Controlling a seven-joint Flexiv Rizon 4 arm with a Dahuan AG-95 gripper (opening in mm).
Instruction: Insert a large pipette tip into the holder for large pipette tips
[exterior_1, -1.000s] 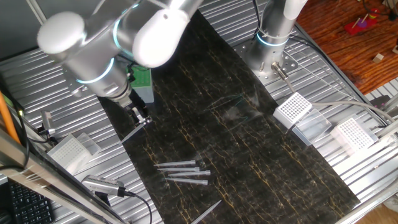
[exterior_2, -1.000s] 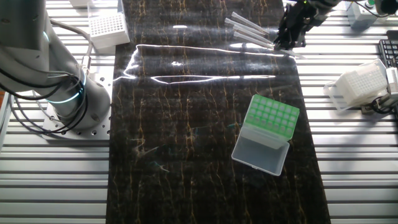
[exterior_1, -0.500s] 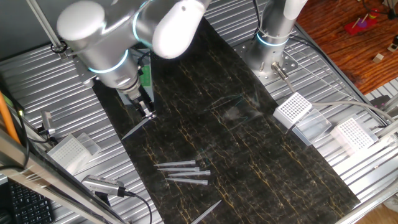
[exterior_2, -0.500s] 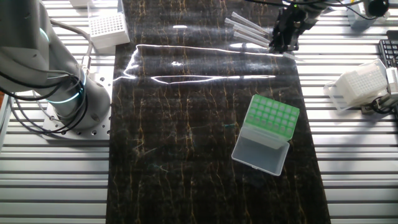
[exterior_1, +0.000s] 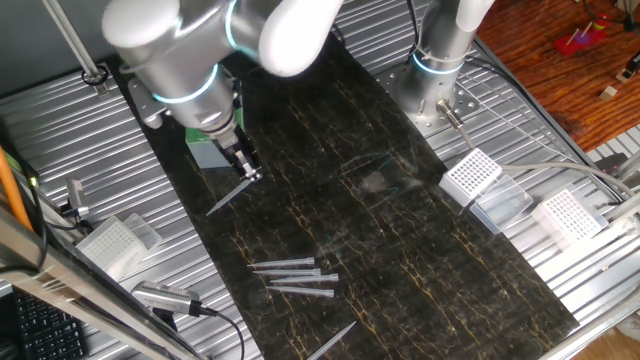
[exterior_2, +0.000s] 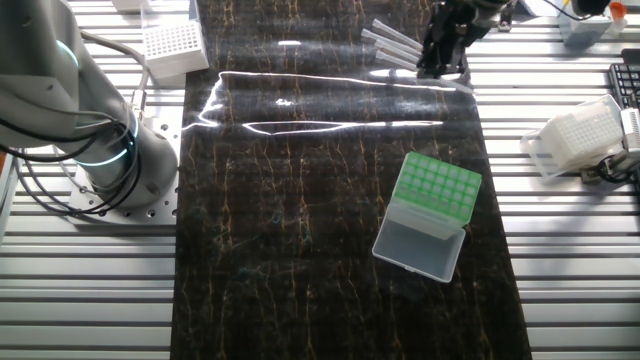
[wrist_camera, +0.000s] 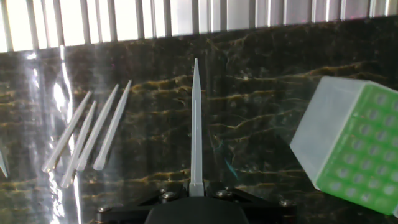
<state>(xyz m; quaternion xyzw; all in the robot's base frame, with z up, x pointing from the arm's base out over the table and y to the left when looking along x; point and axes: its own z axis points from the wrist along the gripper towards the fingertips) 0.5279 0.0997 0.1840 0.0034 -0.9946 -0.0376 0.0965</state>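
Worktop (exterior_2: 330, 250) carries everything; arm (exterior_1: 190, 60) is over its far-left part in one fixed view. Holder (exterior_2: 428, 215) sits well apart from the pincer (wrist_camera: 196, 186), ahead and to its right in the hand view, lid open, green rack up. Pincer is pinching the tip (wrist_camera: 196, 124) by its wide end, point sticking out sideways, at a steep angle to the fingers. Spare tips (wrist_camera: 87, 140) lie on the worktop to the pincer's left.

Risks, my read:
- Tip is held by a short bit of its base only. Any knock on the holder edge could pivot or drop it.
- Point must land in one rack hole. Holder sits skewed to the pincer's axis, so a small offset puts the point on the green web between holes, and the tip bends or slips.
- Tip hangs slanted in one fixed view; it needs to go vertical before descent.

View differences:
- Hand view shows the grip and tip alignment; fixed views don't resolve the fingers.
- Other fixed view shows the whole holder; the first fixed view probably has it mostly hidden behind the arm.
- Tip barely visible in the other fixed view.
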